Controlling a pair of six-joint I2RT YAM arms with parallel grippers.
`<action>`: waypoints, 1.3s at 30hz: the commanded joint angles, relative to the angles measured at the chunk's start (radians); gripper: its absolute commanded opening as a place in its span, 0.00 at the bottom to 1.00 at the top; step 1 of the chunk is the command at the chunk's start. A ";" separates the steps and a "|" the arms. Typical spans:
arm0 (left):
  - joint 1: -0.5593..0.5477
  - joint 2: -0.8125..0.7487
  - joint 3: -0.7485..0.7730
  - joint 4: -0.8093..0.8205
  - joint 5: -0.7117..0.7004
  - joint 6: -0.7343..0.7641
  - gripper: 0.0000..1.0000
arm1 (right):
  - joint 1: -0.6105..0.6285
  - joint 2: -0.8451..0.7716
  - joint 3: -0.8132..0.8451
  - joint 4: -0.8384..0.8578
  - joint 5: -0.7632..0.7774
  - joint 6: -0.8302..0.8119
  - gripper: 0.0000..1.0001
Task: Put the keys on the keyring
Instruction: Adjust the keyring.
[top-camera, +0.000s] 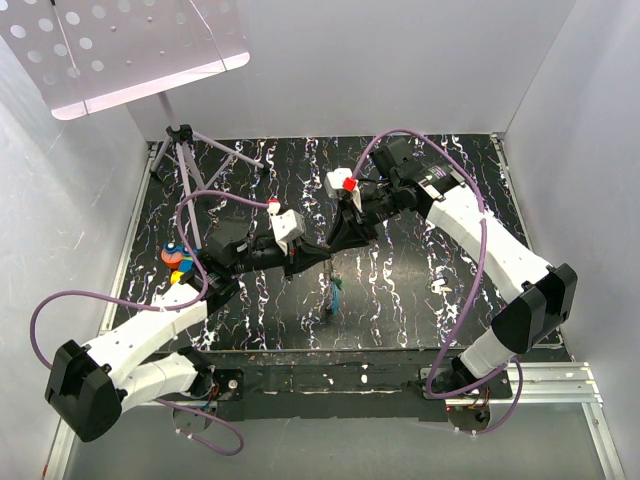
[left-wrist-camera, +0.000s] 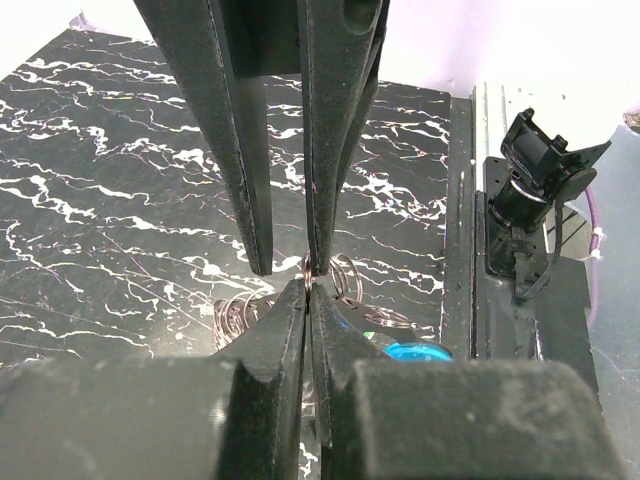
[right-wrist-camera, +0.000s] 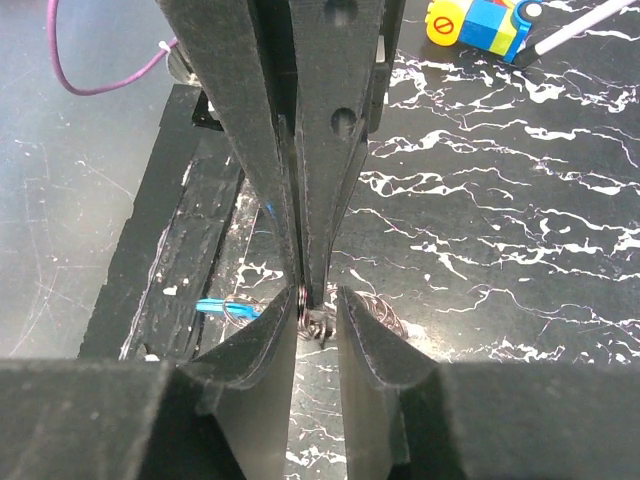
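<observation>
My two grippers meet tip to tip above the middle of the black marbled table. My left gripper is shut on the thin metal keyring. More wire loops and a blue-headed key hang from it. In the top view the keys dangle below the fingertips. My right gripper stands with its jaws a little apart, around the left gripper's tips and the ring. The ring lies against its left finger. Other key heads are hidden.
A cluster of coloured toy blocks lies at the table's left. A tripod stand with a perforated white plate stands at the back left. A black fixture sits on the rail along the near edge.
</observation>
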 joint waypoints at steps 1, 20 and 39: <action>0.002 -0.051 0.001 0.056 0.006 -0.007 0.00 | 0.002 -0.014 -0.021 -0.003 0.011 -0.016 0.29; 0.016 -0.076 -0.034 0.140 0.014 -0.092 0.00 | 0.001 -0.036 -0.060 -0.020 -0.014 -0.036 0.26; 0.045 -0.040 -0.101 0.269 0.026 -0.255 0.20 | -0.002 -0.056 -0.012 -0.070 0.008 0.020 0.01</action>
